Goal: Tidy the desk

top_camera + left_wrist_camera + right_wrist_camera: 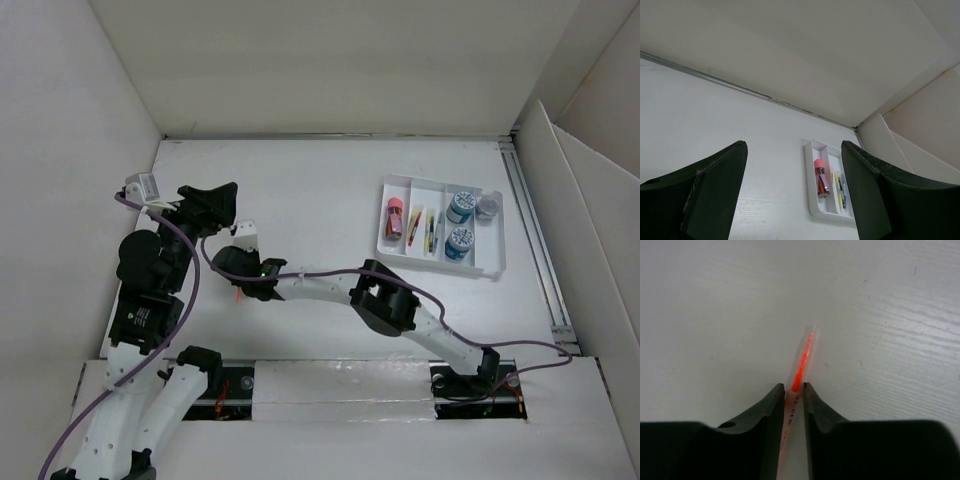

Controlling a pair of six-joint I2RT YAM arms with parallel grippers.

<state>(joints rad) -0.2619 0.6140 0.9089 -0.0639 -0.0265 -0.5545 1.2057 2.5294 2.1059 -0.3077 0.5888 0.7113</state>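
Observation:
The desk (300, 190) is a white tabletop enclosed by white walls. My right gripper (243, 283) reaches across to its left part and is shut on a clear pen with an orange core (804, 356). The fingers (772, 405) pinch the barrel, and the tip points away, at or just above the surface. A bit of orange shows under the gripper in the top view (232, 293). My left gripper (222, 205) is open and empty, raised above the left of the desk (715, 125), and faces the far right corner.
A white compartment tray (381, 225) at the right holds a pink-capped tube (396, 218), several pens (428, 232) and small round jars (460, 207). It also shows in the left wrist view (810, 185). A metal rail (535, 250) runs along the right edge.

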